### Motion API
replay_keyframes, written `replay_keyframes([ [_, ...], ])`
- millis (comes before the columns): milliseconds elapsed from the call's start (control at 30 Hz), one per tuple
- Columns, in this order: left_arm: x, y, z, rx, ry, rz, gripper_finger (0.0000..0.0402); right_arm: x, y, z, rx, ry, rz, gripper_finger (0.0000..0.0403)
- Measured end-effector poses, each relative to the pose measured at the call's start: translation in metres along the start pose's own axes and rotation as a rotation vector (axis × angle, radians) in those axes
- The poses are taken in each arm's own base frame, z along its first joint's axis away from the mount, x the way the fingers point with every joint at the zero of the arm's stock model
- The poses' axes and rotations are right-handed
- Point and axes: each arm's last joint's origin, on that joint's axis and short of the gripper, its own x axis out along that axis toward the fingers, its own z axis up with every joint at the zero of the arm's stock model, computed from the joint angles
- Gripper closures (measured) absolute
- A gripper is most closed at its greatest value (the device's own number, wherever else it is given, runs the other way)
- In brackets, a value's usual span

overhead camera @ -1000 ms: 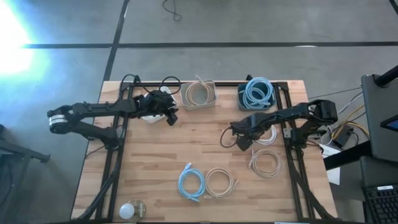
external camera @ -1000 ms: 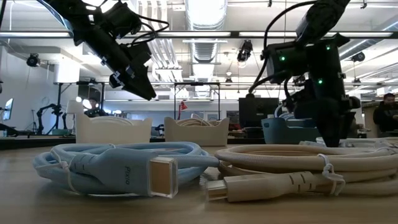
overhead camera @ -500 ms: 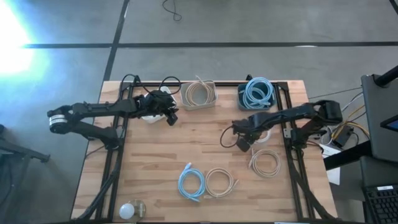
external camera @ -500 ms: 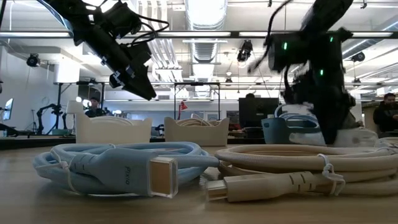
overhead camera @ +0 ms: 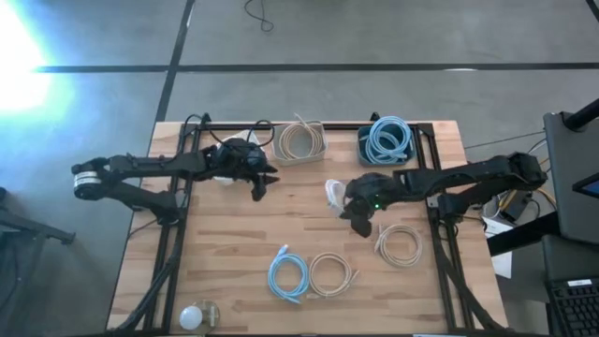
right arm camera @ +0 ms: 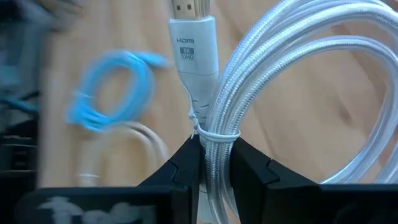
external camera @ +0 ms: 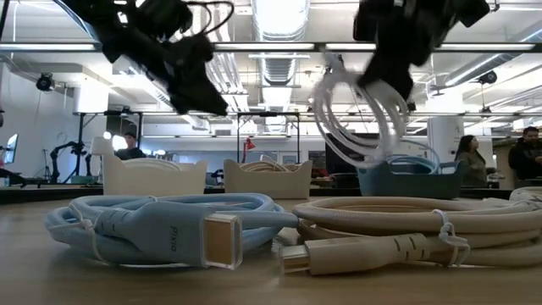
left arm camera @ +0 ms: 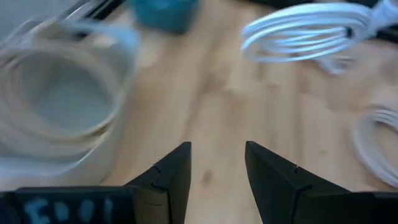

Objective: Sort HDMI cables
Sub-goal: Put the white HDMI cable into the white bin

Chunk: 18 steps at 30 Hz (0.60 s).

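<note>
My right gripper (overhead camera: 344,200) is shut on a white HDMI cable coil (overhead camera: 333,193) over the middle of the table; in the low view the coil (external camera: 354,119) hangs in the air. My left gripper (overhead camera: 261,184) hovers open with nothing between its fingers (left arm camera: 171,177), near a white bin (overhead camera: 225,170). A light blue coil (overhead camera: 288,276) and a beige coil (overhead camera: 332,274) lie flat near the front edge. Another pale coil (overhead camera: 400,243) lies to their right. Beige coils fill a beige bin (overhead camera: 301,142), and blue coils a blue bin (overhead camera: 387,140). My right gripper pinches the white coil's bundled strands at the thin tie (right arm camera: 215,138), beside the plug (right arm camera: 193,37), between its two fingers (right arm camera: 184,167). The coil is lifted clear of the table and hangs tilted below the gripper.
The three bins stand in a row along the far edge. A small round pale object (overhead camera: 195,316) sits at the near left corner. Bare wood lies between the bins and the loose coils. People show in the room beyond the table.
My right gripper has taken hold of the white coil that lay at the table's right side, lifted it clear and carried it toward the table's middle. My left gripper has shifted slightly toward the table's right.
</note>
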Motion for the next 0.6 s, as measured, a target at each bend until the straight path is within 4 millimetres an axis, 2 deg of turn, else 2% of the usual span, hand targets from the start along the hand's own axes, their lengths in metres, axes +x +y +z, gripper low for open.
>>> replay_keyframes([
  [233, 0.0, -0.03, 0.012, 0.248, -0.15, -0.218, 0.0248, -0.003, 0.012, 0.016, -0.08, -0.131, 0.211, 0.0344],
  [367, -0.001, -0.047, 0.016, 0.385, -0.229, -0.264, 0.0248, 0.006, 0.016, 0.02, -0.098, -0.146, 0.32, 0.0344],
  [600, -0.002, -0.063, 0.023, 0.443, -0.34, -0.3, 0.0248, 0.028, 0.023, 0.03, -0.107, -0.189, 0.514, 0.0343],
])
